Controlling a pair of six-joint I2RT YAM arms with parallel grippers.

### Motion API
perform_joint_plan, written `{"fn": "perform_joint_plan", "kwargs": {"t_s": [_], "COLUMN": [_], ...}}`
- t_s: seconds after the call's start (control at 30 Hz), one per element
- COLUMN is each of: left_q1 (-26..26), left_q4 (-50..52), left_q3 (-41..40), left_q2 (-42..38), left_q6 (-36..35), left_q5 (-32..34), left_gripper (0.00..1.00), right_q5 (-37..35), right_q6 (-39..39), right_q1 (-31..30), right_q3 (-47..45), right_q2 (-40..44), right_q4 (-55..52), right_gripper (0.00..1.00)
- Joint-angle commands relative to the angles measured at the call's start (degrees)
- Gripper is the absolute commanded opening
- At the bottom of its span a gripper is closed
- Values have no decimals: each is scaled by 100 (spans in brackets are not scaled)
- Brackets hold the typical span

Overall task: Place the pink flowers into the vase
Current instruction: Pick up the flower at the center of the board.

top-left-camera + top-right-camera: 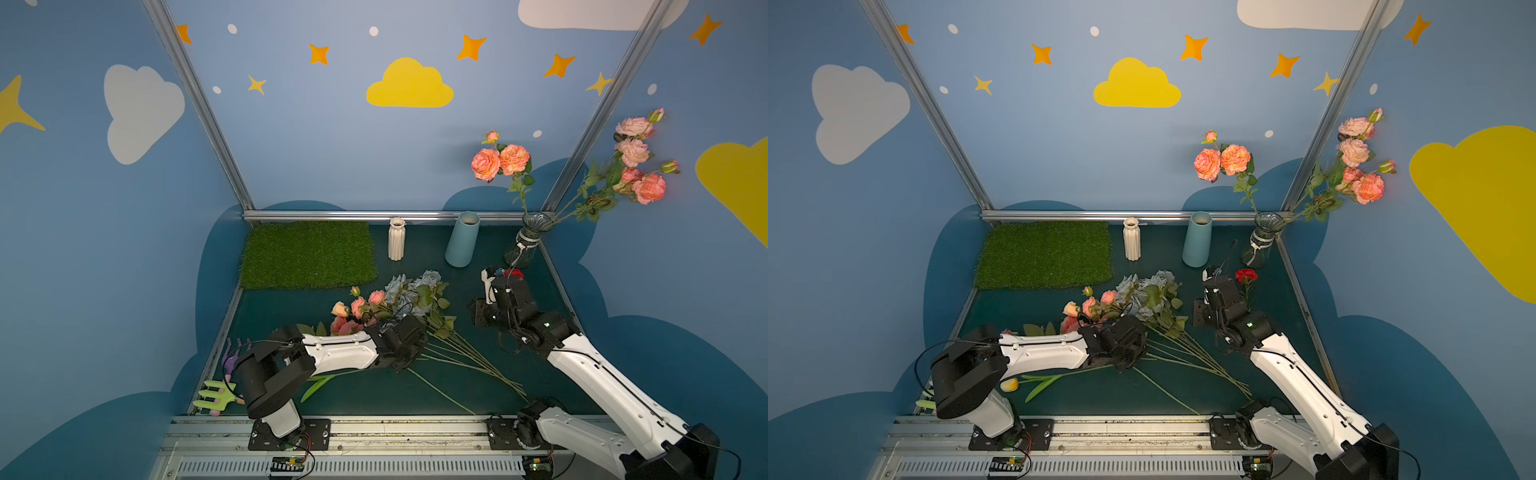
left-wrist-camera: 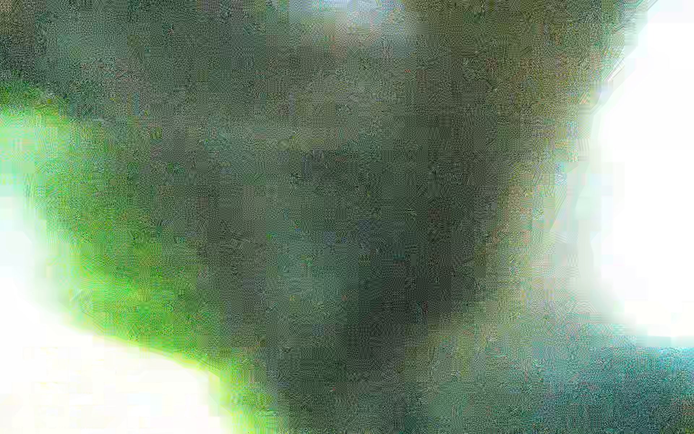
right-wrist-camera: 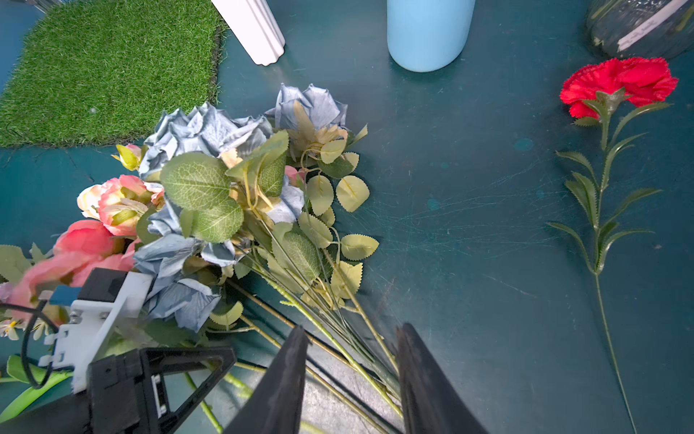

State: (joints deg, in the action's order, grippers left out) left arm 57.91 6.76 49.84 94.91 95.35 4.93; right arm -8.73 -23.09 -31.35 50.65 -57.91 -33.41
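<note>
A glass vase point(image 1: 530, 239) stands in the far right corner with several pink flowers point(image 1: 500, 160) in it; some lean out to the right. More pink flowers point(image 1: 357, 309) lie on the table in a heap with grey-blue roses point(image 1: 411, 286), and they also show in the right wrist view as pink flowers point(image 3: 112, 203). My left gripper point(image 1: 405, 353) is down on this heap's stems, its jaws hidden. The left wrist view is only a green blur. My right gripper point(image 3: 351, 330) hangs open above the stems point(image 3: 338, 338), holding nothing.
A white ribbed vase point(image 1: 396, 239) and a light blue vase point(image 1: 462, 239) stand along the back edge. A grass mat point(image 1: 307, 253) lies at the back left. A red carnation point(image 1: 1246, 275) lies near the glass vase. Toy garden tools point(image 1: 216, 395) and a yellow tulip point(image 1: 1009, 384) lie front left.
</note>
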Motion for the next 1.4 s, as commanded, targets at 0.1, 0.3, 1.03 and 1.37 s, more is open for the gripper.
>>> {"fn": "perform_joint_plan", "kwargs": {"t_s": [0.1,0.3,1.03,1.37], "left_q1": [19,19,87,277], "left_q4": [114,39,308,609], "left_q3": [-43,-188,-123,12], "left_q2": [-93,-191,-340,-774], "left_q6": [-71,-10,-246,-557], "left_q5": [120,218,853,1500], "left_gripper": [21,19,6,2], "right_q5": [-124,-131,-55,-76], "right_q6": [55,46,52,103], "right_q1": [-13,-13,-13,-27], "right_q3": [-47,-54,-73,-53], "right_q2": [109,131,157,40], "right_q4": [27,36,89,119], "right_gripper": [42,42,42,42]}}
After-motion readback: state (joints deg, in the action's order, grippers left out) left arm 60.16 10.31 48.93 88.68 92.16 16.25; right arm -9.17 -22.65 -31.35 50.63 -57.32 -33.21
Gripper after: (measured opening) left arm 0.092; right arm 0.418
